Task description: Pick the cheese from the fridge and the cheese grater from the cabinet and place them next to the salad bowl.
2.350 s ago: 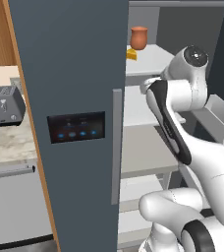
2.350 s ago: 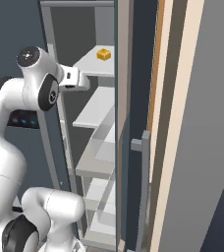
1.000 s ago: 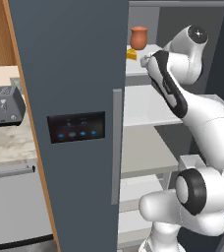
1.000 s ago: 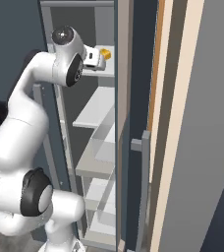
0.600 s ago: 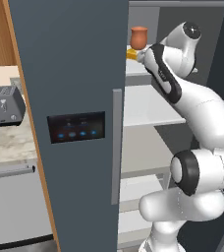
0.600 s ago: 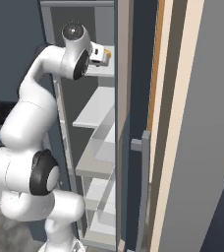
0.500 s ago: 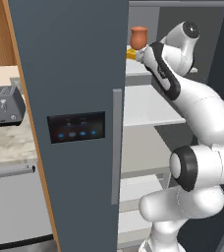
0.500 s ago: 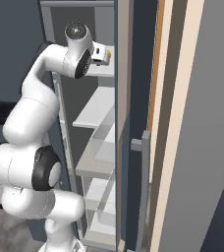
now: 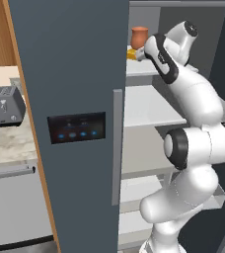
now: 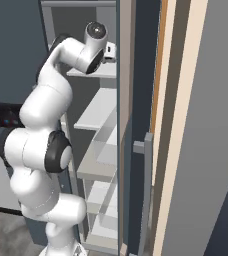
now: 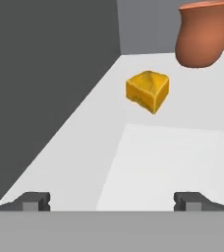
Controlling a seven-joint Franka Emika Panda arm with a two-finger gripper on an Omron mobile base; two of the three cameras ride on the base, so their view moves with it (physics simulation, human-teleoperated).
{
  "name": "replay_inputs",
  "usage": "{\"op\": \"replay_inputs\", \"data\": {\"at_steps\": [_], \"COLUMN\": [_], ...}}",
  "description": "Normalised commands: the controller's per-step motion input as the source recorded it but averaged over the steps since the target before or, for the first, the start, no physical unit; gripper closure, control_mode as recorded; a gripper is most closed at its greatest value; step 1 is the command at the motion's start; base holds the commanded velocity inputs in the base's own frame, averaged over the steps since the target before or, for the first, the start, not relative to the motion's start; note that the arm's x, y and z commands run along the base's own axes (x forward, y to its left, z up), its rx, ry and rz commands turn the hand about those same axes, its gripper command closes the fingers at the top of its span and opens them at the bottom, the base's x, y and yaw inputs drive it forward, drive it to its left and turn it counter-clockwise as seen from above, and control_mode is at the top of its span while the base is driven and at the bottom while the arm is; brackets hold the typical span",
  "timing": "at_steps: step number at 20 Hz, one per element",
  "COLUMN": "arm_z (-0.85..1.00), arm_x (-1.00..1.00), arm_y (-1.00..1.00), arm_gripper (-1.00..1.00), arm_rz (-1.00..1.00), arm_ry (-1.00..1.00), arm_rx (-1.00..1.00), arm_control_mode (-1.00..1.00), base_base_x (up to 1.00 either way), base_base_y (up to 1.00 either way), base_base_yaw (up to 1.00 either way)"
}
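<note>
A: Now, nearest item first?
B: Gripper (image 11: 112,201), hand view: jaws spread wide, released, nothing between the two dark fingertips (image 11: 35,201). It sits low over a white shelf (image 11: 153,162).

A: Next item out?
B: Cheese (image 11: 147,91), one yellow-orange wedge, lying on that shelf at about 12 o'clock from the gripper, clear of both fingertips. In the left base view the cheese (image 9: 131,54) shows as a sliver at the door's edge on the top shelf.

A: Beyond it?
B: Terracotta jar (image 11: 203,32), at about 1 o'clock from the gripper, near the cheese but apart from it, further back. Left base view: jar (image 9: 139,35) upright on the top shelf, just behind the cheese.

A: Housing?
B: Fridge (image 9: 75,89), dark blue-grey; black control panel (image 9: 76,127) with blue lights, grey vertical handle (image 9: 116,148). White shelves inside, and the arm (image 9: 183,94) reaches up to the top one. Right base view: arm (image 10: 51,100) bent into the fridge interior.

A: Surroundings?
B: Toaster (image 9: 3,105), grey, on the counter (image 9: 8,146) at 9 o'clock of the fridge.
</note>
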Motion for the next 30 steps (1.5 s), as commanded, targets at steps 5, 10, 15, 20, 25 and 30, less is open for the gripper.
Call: {"op": "replay_inputs", "data": {"at_steps": [5, 10, 15, 20, 25, 30], "arm_z": [0.0, 0.0, 0.0, -0.03, -0.16, -0.22], "arm_x": [0.44, 0.44, 0.43, 0.38, 0.24, 0.23], "arm_y": [0.0, 0.0, 0.0, 0.0, 0.0, 0.0], "arm_gripper": [-1.0, -1.0, -1.0, -1.0, -1.0, -1.0], "arm_rz": [0.08, 0.03, 0.01, 0.0, 0.0, 0.0], "arm_ry": [0.07, 0.1, 0.09, 0.05, 0.0, 0.0], "arm_rx": [0.0, 0.0, 0.0, 0.0, 0.0, 0.0], "arm_control_mode": [-1.0, -1.0, -1.0, -1.0, -1.0, -1.0], "base_base_x": [0.0, 0.0, 0.0, 0.0, 0.0, 0.0], "base_base_y": [0.0, 0.0, 0.0, 0.0, 0.0, 0.0], "base_base_yaw": [0.0, 0.0, 0.0, 0.0, 0.0, 0.0]}}
